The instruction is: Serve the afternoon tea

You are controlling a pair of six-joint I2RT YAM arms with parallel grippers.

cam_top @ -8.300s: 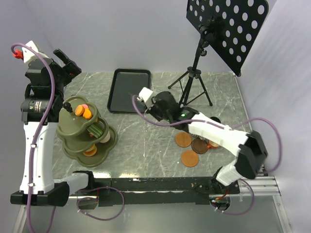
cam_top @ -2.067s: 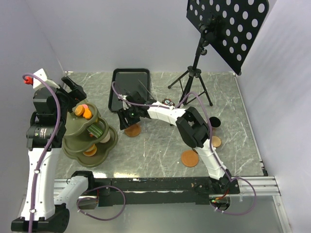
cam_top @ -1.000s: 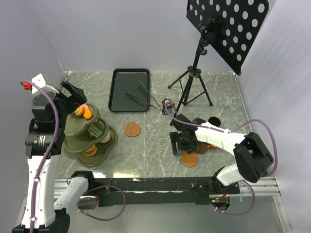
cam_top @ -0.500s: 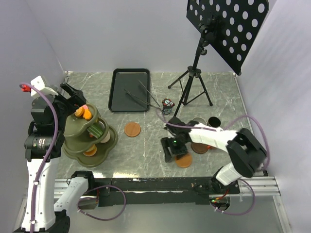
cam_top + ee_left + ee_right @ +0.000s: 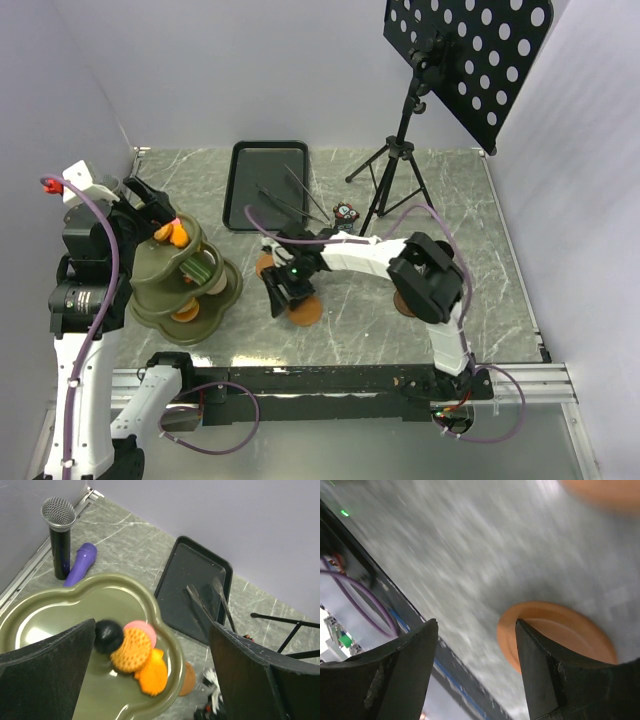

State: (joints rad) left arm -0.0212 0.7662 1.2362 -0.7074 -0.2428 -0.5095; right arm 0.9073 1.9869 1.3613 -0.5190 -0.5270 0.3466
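A round orange saucer [image 5: 307, 312] lies on the table to the right of the green tiered stand [image 5: 190, 300]. My right gripper [image 5: 285, 297] is open low over the table. One of its fingers rests on that saucer [image 5: 560, 620], with nothing between the jaws [image 5: 476, 622]. A second saucer [image 5: 263, 265] lies just behind the gripper. My left gripper [image 5: 150, 197] is open above the stand's top tier [image 5: 55, 615]. That tier holds pink [image 5: 145, 627] and orange pastries [image 5: 152, 672] by a black knob [image 5: 108, 635]. The cups are partly hidden.
A black tray [image 5: 262, 185] with thin metal tongs [image 5: 290, 200] sits at the back. A tripod music stand [image 5: 395, 170] stands at the back right. A microphone [image 5: 60, 535] and a purple object [image 5: 82, 562] lie at the far left. A brown saucer [image 5: 404, 304] shows under my right elbow.
My right arm has swept from the right side to the left, and the orange saucer has moved with it to a spot right of the stand. My left gripper has edged closer to the top tier.
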